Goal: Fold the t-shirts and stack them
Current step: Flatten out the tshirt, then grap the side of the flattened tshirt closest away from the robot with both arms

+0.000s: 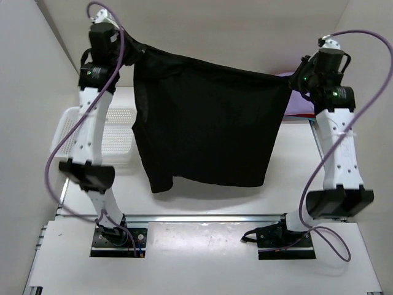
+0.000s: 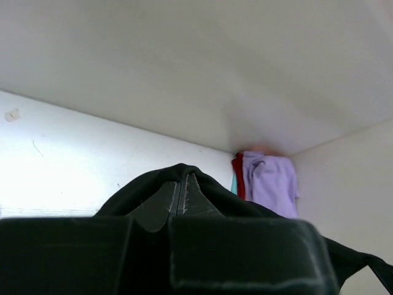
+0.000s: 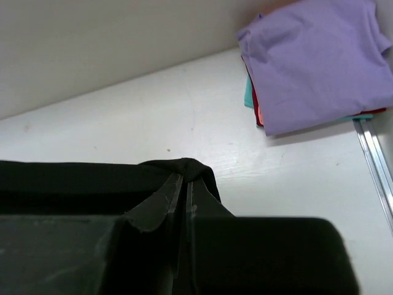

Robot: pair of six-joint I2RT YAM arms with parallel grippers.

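A large black t-shirt [image 1: 206, 126] hangs spread in the air between both arms, its lower edge just above the table. My left gripper [image 1: 130, 44] is shut on its upper left corner, and black cloth [image 2: 184, 169] bunches over the closed fingertips. My right gripper [image 1: 293, 81] is shut on the upper right corner, with cloth [image 3: 190, 167] pinched at its tips. A folded stack of t-shirts, lavender [image 3: 316, 61] on top with red and teal edges below, lies at the back right of the table; the stack [image 2: 270, 181] also shows in the left wrist view.
A white mesh basket [image 1: 116, 132] stands on the table at the left, partly behind the left arm. A metal rail [image 3: 374, 160] runs along the table's right edge. White walls enclose the back and sides.
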